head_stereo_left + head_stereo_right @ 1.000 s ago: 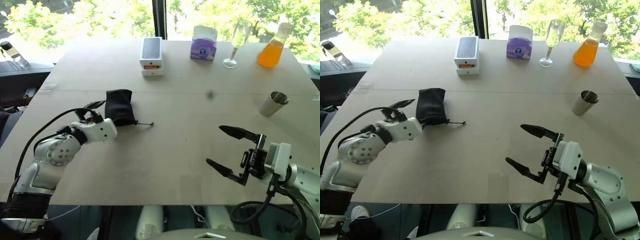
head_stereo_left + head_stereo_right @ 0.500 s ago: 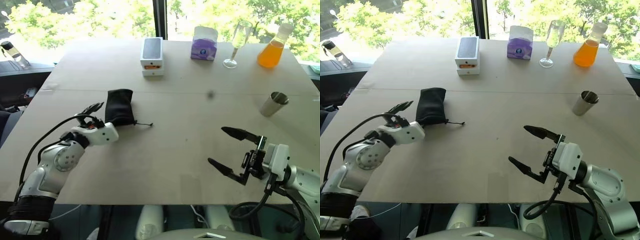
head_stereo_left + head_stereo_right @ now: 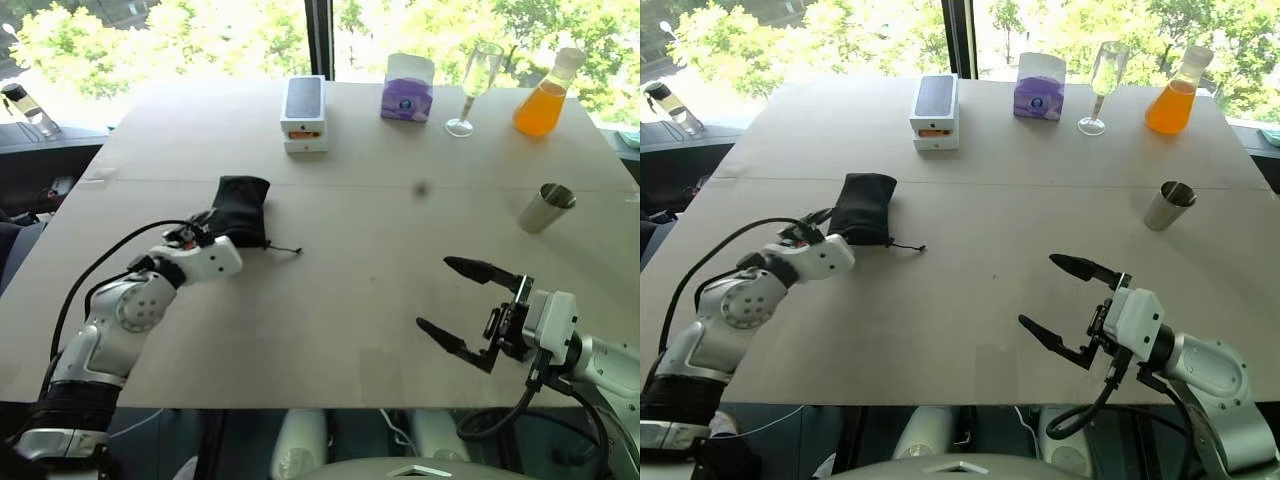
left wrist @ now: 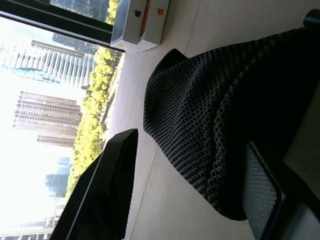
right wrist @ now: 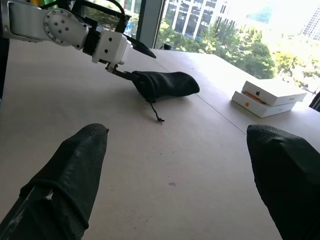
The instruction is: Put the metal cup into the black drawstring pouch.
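The metal cup (image 3: 546, 207), a small shiny steel tumbler, stands at the table's right side, well beyond my right gripper (image 3: 436, 295). That gripper hovers near the front edge, open and empty. The black drawstring pouch (image 3: 240, 210) lies flat at the left, its cord (image 3: 285, 248) trailing to the right. My left gripper (image 3: 203, 228) sits at the pouch's near end with the fabric between its fingers. In the left wrist view one finger (image 4: 107, 190) stands a little apart from the pouch (image 4: 215, 115), so the jaws are open around it.
Along the far edge stand a white box with a dark top (image 3: 303, 112), a purple tissue box (image 3: 407, 87), a tall stemmed glass (image 3: 474, 85) and a flask of orange liquid (image 3: 545, 95). Bare tabletop (image 3: 370, 230) lies between pouch and cup.
My left gripper's fingers have narrowed from wide open to partly closed around the pouch's near end. The right arm has stayed where it was.
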Tool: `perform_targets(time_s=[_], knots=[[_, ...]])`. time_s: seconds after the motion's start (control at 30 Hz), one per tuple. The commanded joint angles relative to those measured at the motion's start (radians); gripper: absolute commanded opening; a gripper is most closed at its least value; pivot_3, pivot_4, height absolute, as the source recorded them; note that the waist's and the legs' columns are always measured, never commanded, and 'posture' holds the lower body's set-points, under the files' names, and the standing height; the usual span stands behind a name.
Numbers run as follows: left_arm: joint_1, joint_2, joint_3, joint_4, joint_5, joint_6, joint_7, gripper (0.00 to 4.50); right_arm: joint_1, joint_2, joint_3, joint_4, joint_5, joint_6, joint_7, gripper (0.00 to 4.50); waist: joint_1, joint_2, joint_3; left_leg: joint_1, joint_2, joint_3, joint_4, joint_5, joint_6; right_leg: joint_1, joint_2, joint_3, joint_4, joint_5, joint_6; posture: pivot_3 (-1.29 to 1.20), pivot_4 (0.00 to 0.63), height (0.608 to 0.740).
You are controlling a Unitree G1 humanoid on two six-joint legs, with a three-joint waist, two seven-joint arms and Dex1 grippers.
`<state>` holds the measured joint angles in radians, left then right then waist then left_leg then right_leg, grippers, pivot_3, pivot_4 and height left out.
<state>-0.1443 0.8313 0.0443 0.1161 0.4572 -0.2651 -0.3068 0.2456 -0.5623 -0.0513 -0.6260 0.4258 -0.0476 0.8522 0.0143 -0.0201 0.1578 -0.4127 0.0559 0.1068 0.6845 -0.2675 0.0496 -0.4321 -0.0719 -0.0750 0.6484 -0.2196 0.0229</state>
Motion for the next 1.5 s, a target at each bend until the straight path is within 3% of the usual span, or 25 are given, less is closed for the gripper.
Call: perform_targets(time_s=[0.03, 0.1, 0.27, 0.43, 0.57, 0.63, 0.77, 0.9, 1.1, 1.23, 1.5], knots=[[-0.020, -0.009, 0.001, -0.051, -0.045, 0.039, -0.050, 1.12, 0.007, -0.004, -0.004, -0.036, 0.002, -0.019, -0.004, 4.50, 0.001, 0.000, 0.000, 0.000, 0.000, 0.000, 0.000, 0.000, 0.000, 0.000, 0.000, 0.000, 0.000, 0.000, 0.000, 0.00, 0.150, 0.737], [-0.025, -0.012, -0.001, -0.069, -0.071, 0.071, -0.089, 0.15, 0.009, -0.004, -0.004, -0.036, -0.001, -0.015, -0.008, 4.50, 0.000, -0.001, 0.000, 0.000, 0.000, 0.000, 0.001, 0.000, 0.000, 0.000, 0.000, 0.000, 0.001, 0.000, 0.000, 0.00, 0.150, 0.737], [-0.067, -0.058, 0.010, -0.162, -0.222, 0.312, -0.252, 0.15, -0.002, -0.003, -0.017, -0.032, -0.017, 0.045, -0.064, 4.50, 0.001, -0.001, 0.000, 0.000, 0.000, 0.000, 0.002, 0.000, 0.000, 0.000, 0.000, 0.000, 0.004, 0.000, 0.000, 0.00, 0.150, 0.737], [-0.168, -0.128, 0.019, -0.312, -0.434, 0.783, -0.404, 0.15, -0.069, -0.039, -0.050, -0.025, -0.022, 0.182, -0.140, 4.50, 0.000, -0.001, -0.001, 0.001, 0.000, -0.001, 0.006, 0.000, 0.000, 0.000, 0.000, 0.001, 0.009, -0.001, 0.002, 0.00, 0.150, 0.737], [-0.271, -0.175, 0.027, -0.388, -0.631, 1.250, -0.469, 0.15, -0.170, -0.137, -0.104, 0.000, -0.081, 0.301, -0.184, 4.50, -0.003, -0.001, -0.001, 0.003, -0.001, -0.001, 0.007, 0.001, -0.001, 0.000, 0.000, 0.003, 0.013, -0.002, 0.003, 0.00, 0.150, 0.737], [-0.338, -0.231, 0.064, -0.376, -0.731, 1.476, -0.471, 0.15, -0.226, -0.167, -0.132, 0.039, -0.105, 0.342, -0.213, 4.50, -0.002, -0.001, -0.001, 0.004, -0.002, -0.001, 0.007, 0.001, -0.001, 0.001, 0.001, 0.003, 0.013, -0.002, 0.003, 0.00, 0.150, 0.737], [-0.455, -0.346, 0.124, -0.290, -0.821, 1.727, -0.421, 0.15, -0.342, -0.250, -0.129, 0.168, -0.214, 0.362, -0.226, 4.50, -0.001, -0.002, 0.000, 0.003, -0.003, -0.001, 0.008, 0.001, -0.002, 0.001, 0.001, 0.004, 0.013, -0.002, 0.004, 0.00, 0.150, 0.737], [-0.523, -0.455, 0.177, -0.243, -0.861, 1.821, -0.365, 0.15, -0.503, -0.300, -0.067, 0.307, -0.237, 0.561, -0.226, 4.50, -0.003, -0.002, 0.000, 0.002, -0.004, -0.002, 0.009, 0.002, -0.002, 0.001, 0.001, 0.004, 0.013, 0.000, 0.001, 0.00, 0.150, 0.737], [-0.598, -0.520, 0.231, -0.190, -0.892, 1.870, -0.307, 0.15, -0.703, -0.320, -0.020, 0.465, -0.280, 0.670, -0.230, 4.50, -0.012, -0.002, 0.000, 0.000, -0.004, -0.002, 0.010, 0.002, -0.002, -0.001, 0.001, 0.005, 0.013, 0.000, 0.000, 0.00, 0.150, 0.737], [-0.610, -0.560, 0.217, -0.178, -0.896, 1.852, -0.261, 0.15, -0.796, -0.398, 0.028, 0.529, -0.292, 0.772, -0.147, 4.50, -0.006, -0.002, 0.000, -0.001, -0.005, -0.002, 0.010, 0.001, -0.002, -0.001, 0.000, 0.005, 0.012, 0.000, 0.000, 0.00, 0.150, 0.737], [-0.597, -0.632, 0.212, -0.208, -0.914, 1.831, -0.188, 0.15, -0.947, -0.426, 0.149, 0.710, -0.345, 0.814, -0.046, 4.50, -0.004, -0.002, 0.001, -0.001, -0.005, -0.003, 0.010, 0.001, -0.001, -0.001, 0.000, 0.004, 0.012, 0.000, 0.000, 0.00, 0.150, 0.737]])
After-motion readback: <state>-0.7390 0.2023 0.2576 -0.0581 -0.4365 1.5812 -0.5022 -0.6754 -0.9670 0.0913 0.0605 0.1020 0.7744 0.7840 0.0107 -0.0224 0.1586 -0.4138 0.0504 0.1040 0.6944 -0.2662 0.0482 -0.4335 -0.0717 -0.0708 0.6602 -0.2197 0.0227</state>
